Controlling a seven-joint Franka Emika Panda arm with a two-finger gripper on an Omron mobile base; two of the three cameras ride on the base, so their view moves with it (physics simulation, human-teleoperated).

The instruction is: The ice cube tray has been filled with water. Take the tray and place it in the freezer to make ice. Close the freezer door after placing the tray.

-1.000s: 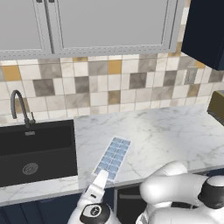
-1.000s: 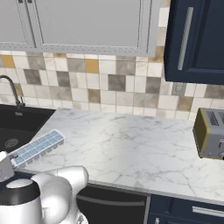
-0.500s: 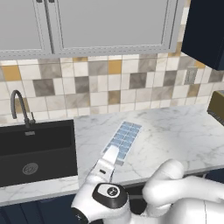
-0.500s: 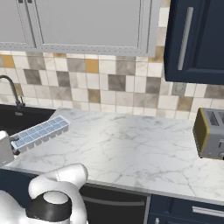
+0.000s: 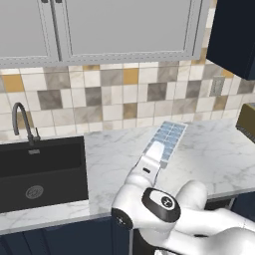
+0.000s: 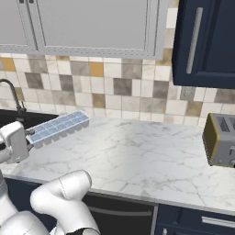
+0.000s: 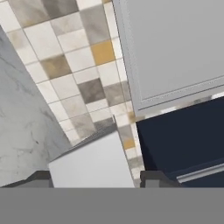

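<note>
Hand view: ice cube tray [image 7: 94,164] pinched between the fingers [image 7: 151,178], off the counter [image 6: 137,156].

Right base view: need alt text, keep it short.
The gripper holds the ice cube tray by one end, lifted above the marble counter. A sink faucet stands at left, a toaster at right, under grey and navy wall cabinets.
</note>
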